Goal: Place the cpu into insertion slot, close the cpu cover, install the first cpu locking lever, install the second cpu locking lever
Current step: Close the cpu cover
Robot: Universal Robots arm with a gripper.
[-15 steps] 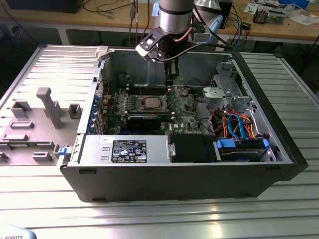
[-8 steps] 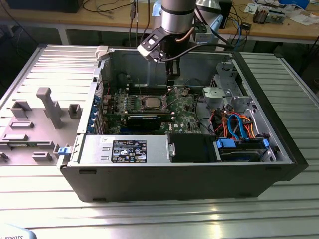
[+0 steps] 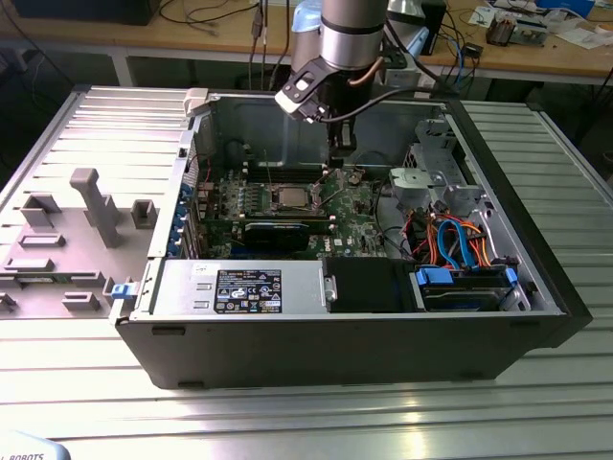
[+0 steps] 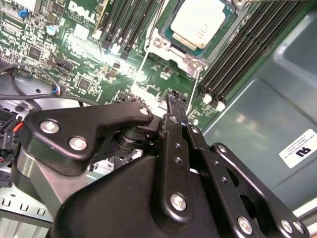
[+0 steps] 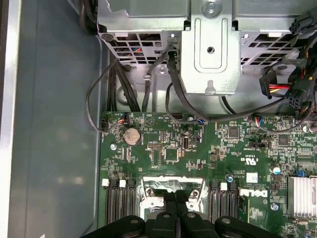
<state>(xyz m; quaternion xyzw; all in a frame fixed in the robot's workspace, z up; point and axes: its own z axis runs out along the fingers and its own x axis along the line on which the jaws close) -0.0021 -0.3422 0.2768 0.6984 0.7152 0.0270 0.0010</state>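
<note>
CPU [image 4: 198,21] is seen seated in the insertion slot [image 4: 157,43] on the green motherboard [image 4: 74,74]. The gripper [image 4: 173,101] is held near the chip but apart from it, its tips over the board just beside the socket's corner. In the exterior view it is found to the exterior view's right of the chip. The fingers [image 4: 171,134] are drawn together, and nothing is seen between them.

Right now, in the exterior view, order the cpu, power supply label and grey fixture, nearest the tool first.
1. cpu, beside the tool, inside the case.
2. power supply label, case's near side.
3. grey fixture, outside the case, exterior view's left.
</note>
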